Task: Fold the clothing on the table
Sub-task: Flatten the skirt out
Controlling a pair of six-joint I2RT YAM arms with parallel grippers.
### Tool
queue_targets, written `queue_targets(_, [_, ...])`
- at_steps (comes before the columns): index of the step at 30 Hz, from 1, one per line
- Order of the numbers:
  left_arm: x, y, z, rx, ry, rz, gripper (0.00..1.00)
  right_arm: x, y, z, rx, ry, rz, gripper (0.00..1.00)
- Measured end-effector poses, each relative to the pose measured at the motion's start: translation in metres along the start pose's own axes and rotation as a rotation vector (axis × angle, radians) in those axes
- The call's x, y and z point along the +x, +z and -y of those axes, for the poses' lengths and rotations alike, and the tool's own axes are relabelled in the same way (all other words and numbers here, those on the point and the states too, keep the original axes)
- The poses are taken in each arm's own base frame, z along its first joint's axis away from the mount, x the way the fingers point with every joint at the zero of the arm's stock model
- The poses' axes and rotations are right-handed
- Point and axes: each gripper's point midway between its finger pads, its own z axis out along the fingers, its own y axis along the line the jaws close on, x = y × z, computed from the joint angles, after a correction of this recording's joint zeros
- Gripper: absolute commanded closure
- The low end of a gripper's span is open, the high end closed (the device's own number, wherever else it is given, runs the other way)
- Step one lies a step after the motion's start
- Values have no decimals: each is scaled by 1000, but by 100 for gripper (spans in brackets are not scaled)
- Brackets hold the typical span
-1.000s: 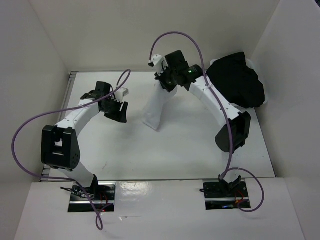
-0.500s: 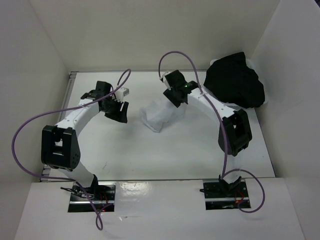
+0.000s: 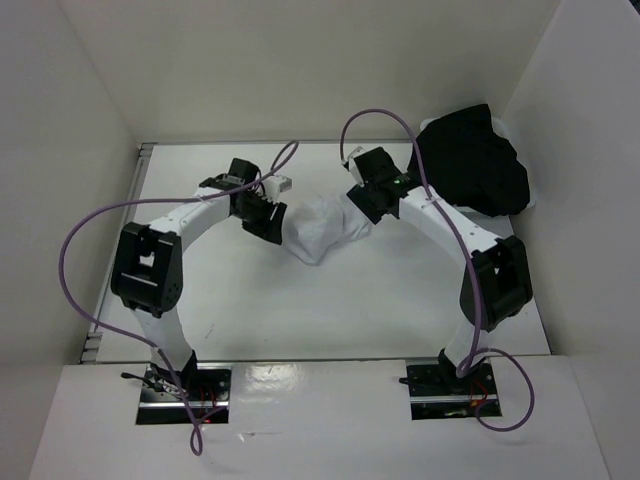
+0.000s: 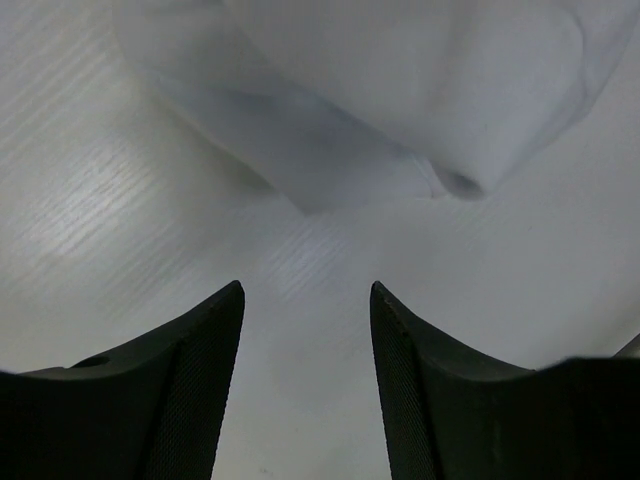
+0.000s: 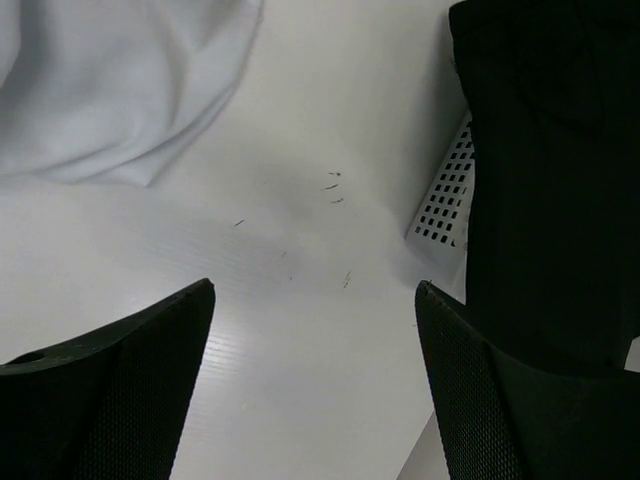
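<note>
The white clothing (image 3: 320,228) lies in a crumpled heap on the tabletop (image 3: 330,310), a little beyond its middle, between the two claws. The left claw (image 4: 306,290) hovers just left of the heap, fingers spread with nothing between them. The right claw (image 5: 315,290) is just right of the heap over bare tabletop, fingers spread wide and empty. A black garment (image 3: 475,165) is piled over a grey basket (image 5: 445,195) at the far right.

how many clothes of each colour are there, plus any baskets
white garment: 1
black garment: 1
basket: 1
total: 3
</note>
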Motion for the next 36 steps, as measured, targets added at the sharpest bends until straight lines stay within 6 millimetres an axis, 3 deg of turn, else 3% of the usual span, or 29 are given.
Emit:
queue_targets(5, [-19,30,-3,82,-40,0,45,5,-4,-4,-42,-8,11,15])
queue_targets(9, [-7,50,-1,138,-90,-48,45,9,-3,-9,-60,-18,3,15])
queue_targets(13, [-2,54,4,174,-111,-65,47,8,-3,-11,-72,-21,8,15])
queue_targets(19, [2,55,9,196,-136,-72,73,7,-3,-13,-81,-21,11,15])
queue_targets(25, [-3,64,6,206,-145,-77,83,6,-3,-16,-98,-21,17,15])
queue_targets(28, [0,74,3,213,-164,-93,100,6,-3,-16,-102,-21,18,15])
queue_targets(30, [2,76,3,214,-179,-104,100,7,-3,-16,-101,-21,17,15])
queue_targets(33, [-12,72,-1,190,-168,-76,100,11,-1,-19,-106,-27,5,15])
queue_targets(36, [-47,61,-7,156,-128,-3,100,16,1,-22,-111,-33,-8,15])
